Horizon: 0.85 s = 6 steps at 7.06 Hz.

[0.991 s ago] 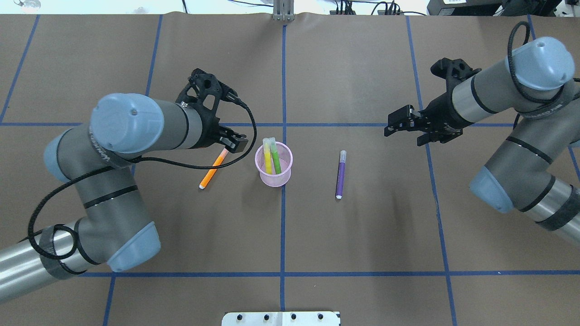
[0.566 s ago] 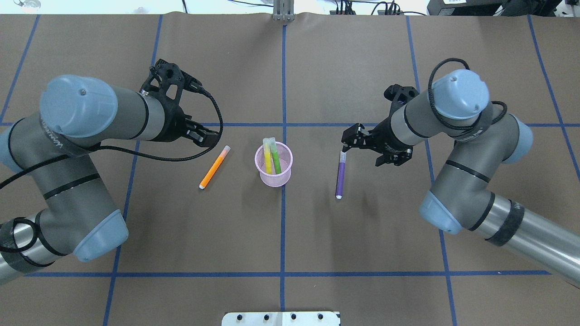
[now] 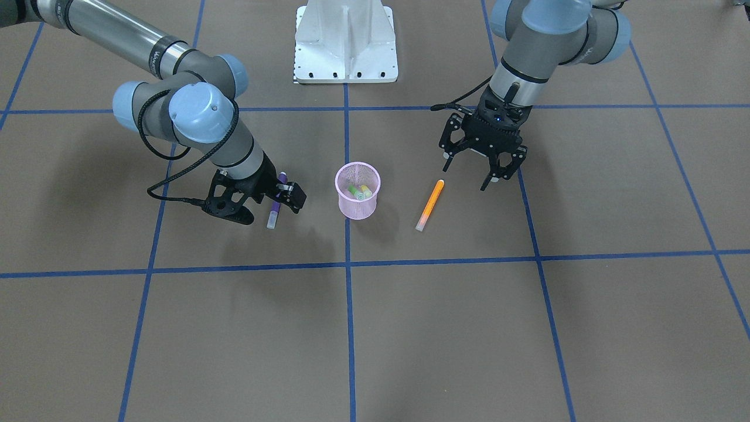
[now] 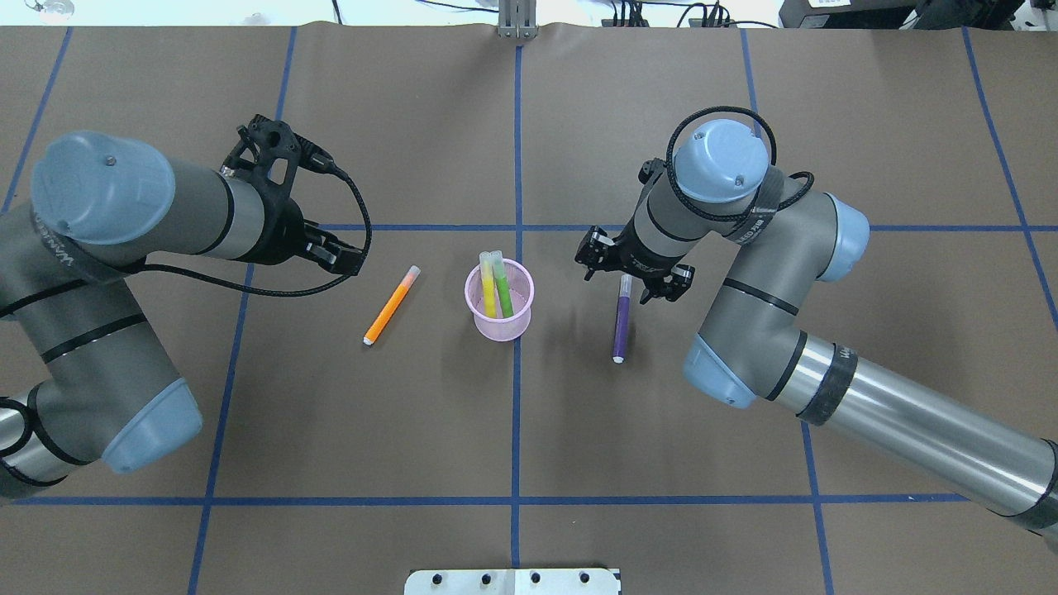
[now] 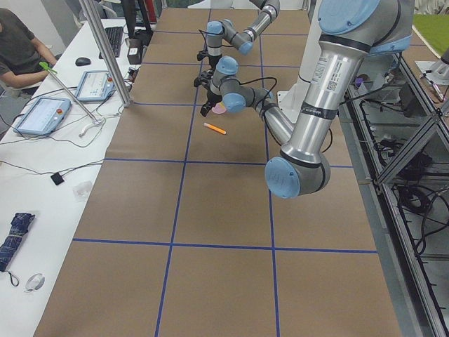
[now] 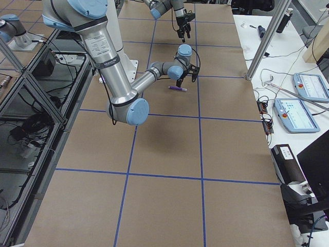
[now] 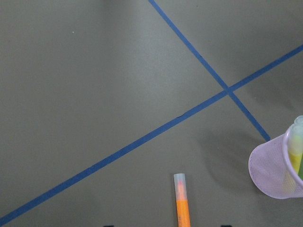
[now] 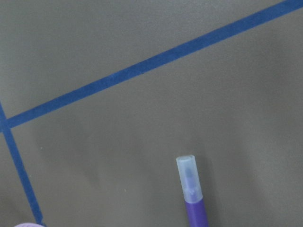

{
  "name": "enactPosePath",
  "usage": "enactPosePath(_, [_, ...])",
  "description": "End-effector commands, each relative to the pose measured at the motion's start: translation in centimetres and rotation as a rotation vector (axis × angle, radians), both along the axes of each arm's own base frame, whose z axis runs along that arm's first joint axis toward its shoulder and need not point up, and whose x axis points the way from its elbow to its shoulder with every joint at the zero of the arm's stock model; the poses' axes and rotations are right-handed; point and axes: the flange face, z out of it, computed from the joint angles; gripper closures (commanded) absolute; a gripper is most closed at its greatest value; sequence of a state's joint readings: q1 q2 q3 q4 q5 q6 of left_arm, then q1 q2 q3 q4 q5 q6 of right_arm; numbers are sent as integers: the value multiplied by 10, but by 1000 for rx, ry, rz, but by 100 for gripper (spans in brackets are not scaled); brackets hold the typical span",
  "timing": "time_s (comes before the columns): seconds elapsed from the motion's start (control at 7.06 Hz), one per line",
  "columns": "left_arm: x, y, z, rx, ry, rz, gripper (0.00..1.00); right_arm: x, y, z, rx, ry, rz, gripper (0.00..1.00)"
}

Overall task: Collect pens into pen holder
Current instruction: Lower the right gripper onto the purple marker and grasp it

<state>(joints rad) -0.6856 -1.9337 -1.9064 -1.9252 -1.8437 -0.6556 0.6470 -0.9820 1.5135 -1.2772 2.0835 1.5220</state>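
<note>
Two pens loose on the table [image 4: 661,430]: purple pen [image 4: 621,318] lies right of the pink mesh pen holder [image 4: 499,327], long axis up-down the overhead frame, cap end under the right gripper [image 4: 630,273], fingers apart astride it. Left of holder, orange pen [image 4: 390,306]; left gripper [image 3: 469,176], spread, farther off.

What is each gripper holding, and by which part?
Nothing. The right gripper is open above the cap end of the purple pen; the left gripper is open too.

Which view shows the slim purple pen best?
The overhead exterior view: there the slim purple pen lies unhidden, end to end. In the front-facing view the right hand covers part of it. The right wrist view shows only its capped end, and the exterior right view shows it tiny.
</note>
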Motion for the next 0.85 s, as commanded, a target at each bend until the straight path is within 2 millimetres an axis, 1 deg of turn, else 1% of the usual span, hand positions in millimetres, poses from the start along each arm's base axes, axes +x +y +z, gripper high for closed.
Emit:
enactPosePath(0.0, [0,0,2,-5,-2,0,19,-11,7,9,-9,19,-20,17])
enactPosePath(0.14, [1,0,2,-6,-2,-2,19,-12,9,14,-12,24,-26,18])
enactPosePath(0.28, [0,0,1,-6,0,-3,19,-14,10,14,-9,36,-33,23])
enactPosePath(0.42, [0,0,1,-8,1,-4,19,-14,10,16,-12,43,-35,36])
enactPosePath(0.57, [0,0,1,-9,2,-3,19,-14,10,17,-9,45,-37,42])
enactPosePath(0.71, [0,0,0,-7,4,-3,19,-13,10,19,-10,49,-38,42])
